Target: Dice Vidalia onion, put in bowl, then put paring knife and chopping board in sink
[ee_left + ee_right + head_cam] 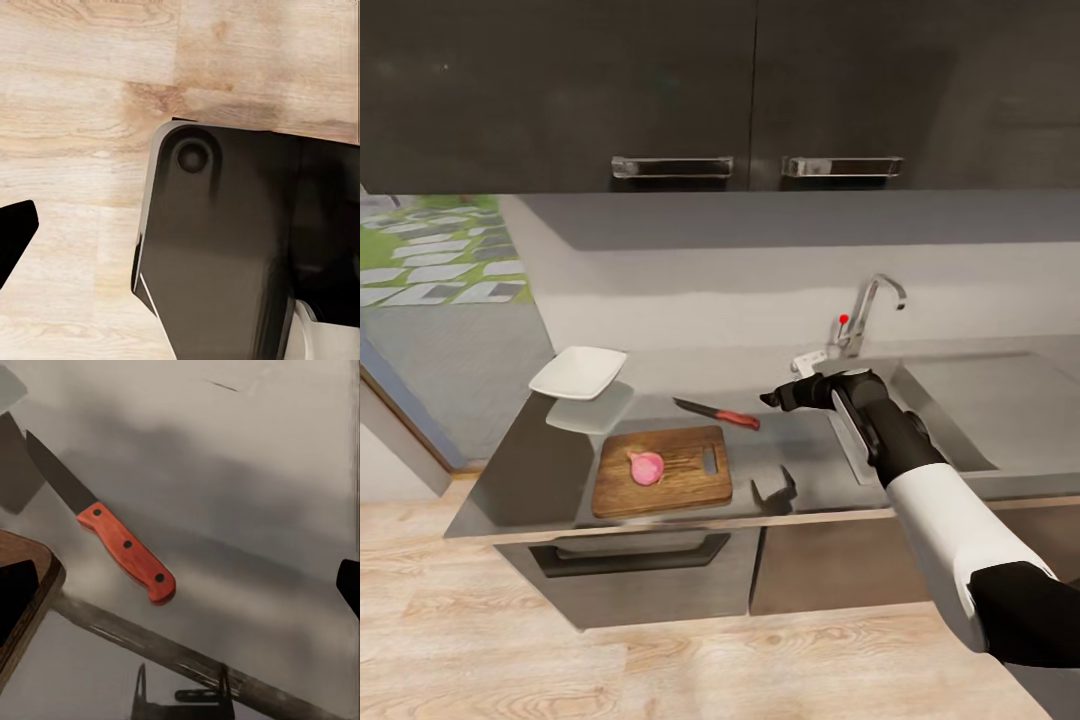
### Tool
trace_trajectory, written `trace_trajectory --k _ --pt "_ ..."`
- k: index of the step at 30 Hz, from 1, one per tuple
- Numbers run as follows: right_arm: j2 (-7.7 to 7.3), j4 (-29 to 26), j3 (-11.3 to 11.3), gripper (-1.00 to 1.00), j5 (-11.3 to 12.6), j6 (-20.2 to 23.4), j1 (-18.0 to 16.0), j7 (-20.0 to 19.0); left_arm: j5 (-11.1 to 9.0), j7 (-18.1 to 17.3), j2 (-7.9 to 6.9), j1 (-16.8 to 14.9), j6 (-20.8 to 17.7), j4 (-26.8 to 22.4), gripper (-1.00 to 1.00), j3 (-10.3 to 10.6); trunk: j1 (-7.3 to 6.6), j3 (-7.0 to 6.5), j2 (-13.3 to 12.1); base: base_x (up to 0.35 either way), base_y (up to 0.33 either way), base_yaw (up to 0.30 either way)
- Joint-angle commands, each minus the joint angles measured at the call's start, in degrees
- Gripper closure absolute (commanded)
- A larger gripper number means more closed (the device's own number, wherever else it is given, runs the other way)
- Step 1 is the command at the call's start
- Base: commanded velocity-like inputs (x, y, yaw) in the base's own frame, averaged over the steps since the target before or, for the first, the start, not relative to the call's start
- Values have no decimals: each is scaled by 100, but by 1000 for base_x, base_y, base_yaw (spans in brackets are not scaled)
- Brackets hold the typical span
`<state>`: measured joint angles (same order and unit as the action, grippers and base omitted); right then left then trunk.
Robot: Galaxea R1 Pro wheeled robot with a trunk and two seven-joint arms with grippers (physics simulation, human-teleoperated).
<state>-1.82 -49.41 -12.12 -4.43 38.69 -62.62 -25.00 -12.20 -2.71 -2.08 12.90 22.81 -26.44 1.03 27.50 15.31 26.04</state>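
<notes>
Farthest left on your countertop (520, 480) sits the white bowl (578, 371). Just right of it lies the chopping board (663, 470), the pinkish onion (647, 467) resting on it. Beyond the board's far right corner lies the paring knife (717, 411), flat on the steel, red handle toward your right gripper (775, 400). That gripper hovers above the counter near the knife, fingers spread wide, holding nothing. The sink (960, 400) is farthest right. Your left gripper is open and empty.

Head view overlooks the countertop (540, 470); right wrist hovers nearer (sharing paring knife (717, 411) (105, 529)).
</notes>
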Motion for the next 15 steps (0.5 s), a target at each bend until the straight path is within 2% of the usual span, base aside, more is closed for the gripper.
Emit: trace_trajectory --k 1,7,15 --pt "-7 -7 -10 -100 -48 16 -4 -38 -58 -28 -2 2 4 -8 -100 11 4 9 9 90 -100 0" --pt "-116 2 -16 -100 -42 16 -4 -40 -55 -28 -2 2 4 -10 -100 11 4 33 9 74 -64 27" --pt "-102 84 -27 -100 -36 16 -4 -46 -56 -29 -2 2 4 -9 -100 11 4 101 9 7 -5 68"
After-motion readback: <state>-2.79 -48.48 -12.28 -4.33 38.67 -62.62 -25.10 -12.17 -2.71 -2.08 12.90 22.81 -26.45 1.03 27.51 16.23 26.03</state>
